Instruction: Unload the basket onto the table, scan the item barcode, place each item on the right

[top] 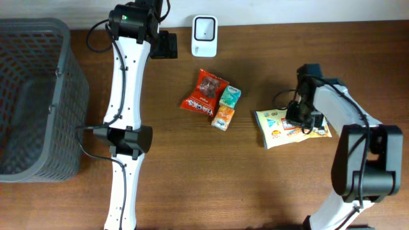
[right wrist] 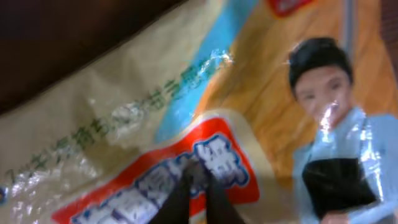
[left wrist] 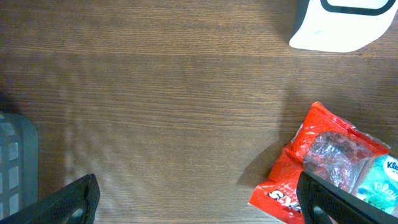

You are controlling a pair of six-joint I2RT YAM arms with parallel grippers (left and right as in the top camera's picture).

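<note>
Right wrist view showed the right gripper [right wrist: 198, 179] pressed together against the cream printed packet [right wrist: 143, 118], possibly nipping only film; lifted so, it could slip before reaching the scanner [top: 204, 36].

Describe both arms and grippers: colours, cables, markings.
Left arm and right arm: white links, black joints, black cables looping alongside. Green light on the left arm's upper joint. Left gripper and right gripper: black fingers.

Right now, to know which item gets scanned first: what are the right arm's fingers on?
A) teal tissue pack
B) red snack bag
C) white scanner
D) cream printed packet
D: the right wrist view shows the right fingers closed together on the cream printed packet.
</note>
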